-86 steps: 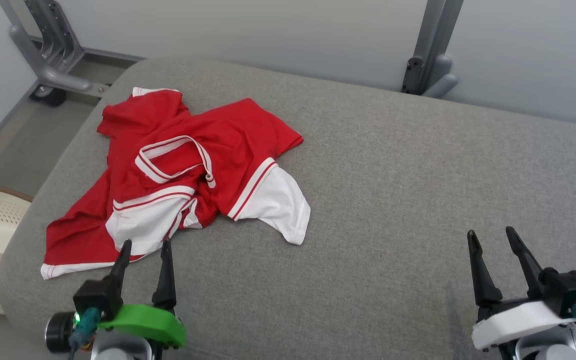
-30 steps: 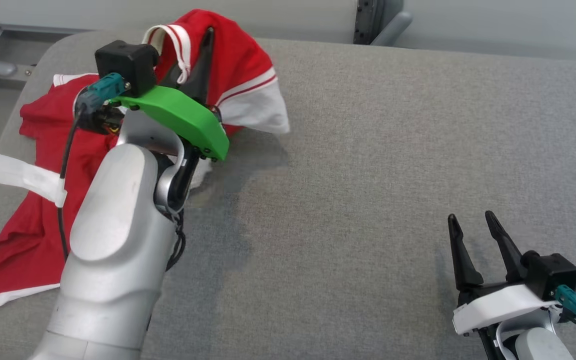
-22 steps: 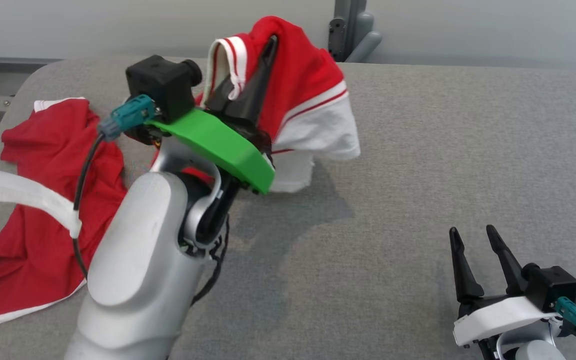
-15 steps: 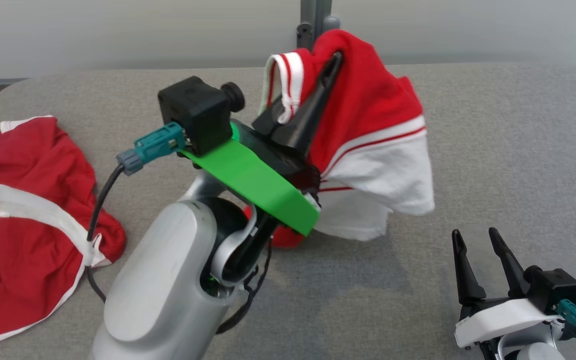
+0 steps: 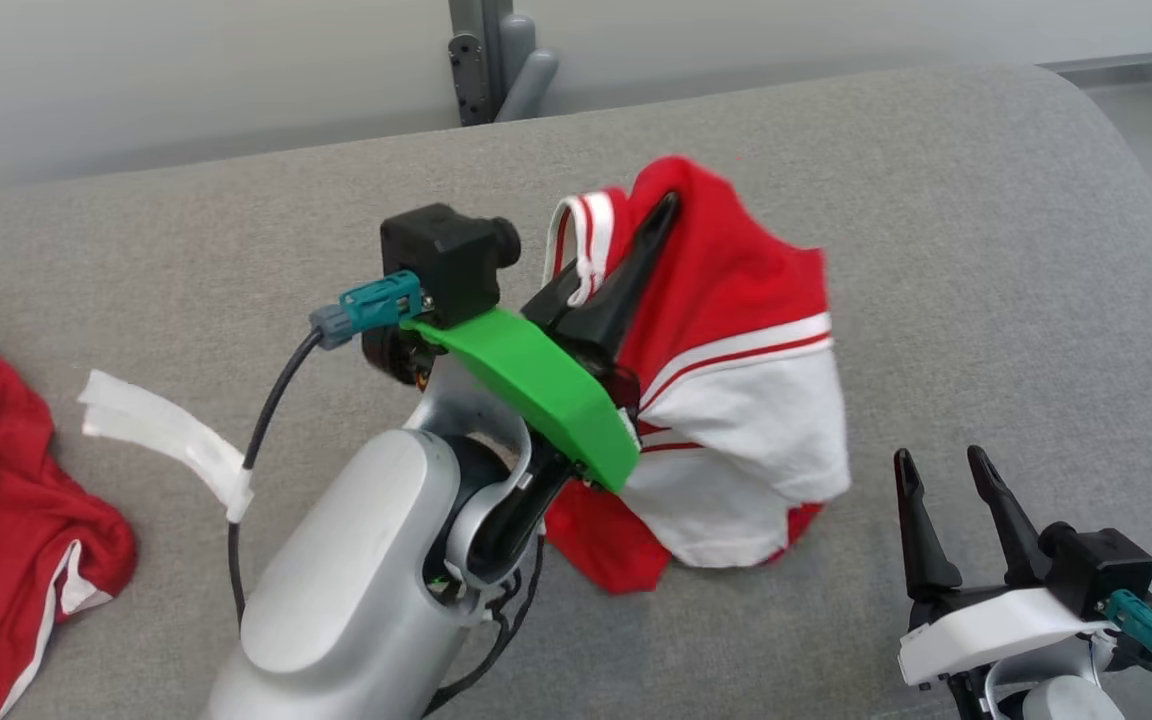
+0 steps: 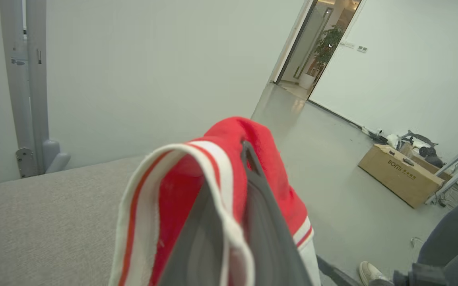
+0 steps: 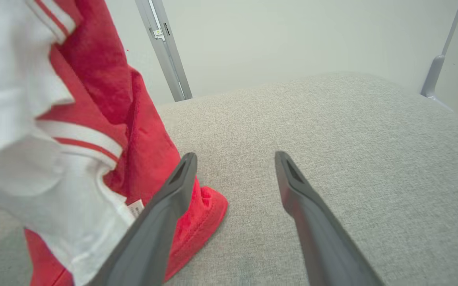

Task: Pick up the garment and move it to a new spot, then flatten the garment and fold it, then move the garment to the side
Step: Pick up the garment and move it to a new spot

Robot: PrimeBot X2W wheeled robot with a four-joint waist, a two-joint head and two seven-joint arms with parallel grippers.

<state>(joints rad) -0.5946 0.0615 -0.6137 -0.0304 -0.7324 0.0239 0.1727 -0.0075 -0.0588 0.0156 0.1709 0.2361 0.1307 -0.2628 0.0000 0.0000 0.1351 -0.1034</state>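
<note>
Head view first: what has the left pincer [image 5: 656, 225] got?

Its two dark fingers are pressed together on the red and white garment [image 5: 736, 400], up by the striped collar [image 5: 576, 240]. The cloth hangs off it over the middle of the grey cushion [image 5: 936, 200], and the right wrist view has the bottom hem lying on the fabric.

And the right pincer [image 5: 938, 458]?

Spread wide, holding nothing, low at the near edge just beside the hanging cloth. One finger [image 7: 161, 214] crosses in front of the hem; touching or not, I cannot tell.

Anything hidden?

The collar covers one left finger. Another red cloth [image 5: 6, 520] with white trim is cut off at the left edge. Down on the floor, a person's shoe [image 6: 370, 273] is partly out of frame.

Any writing?

A small white tag [image 7: 136, 206] on the garment, too blurred to read. A cardboard box [image 6: 400, 178] on the floor carries dark print that looks like "DOMI".
</note>
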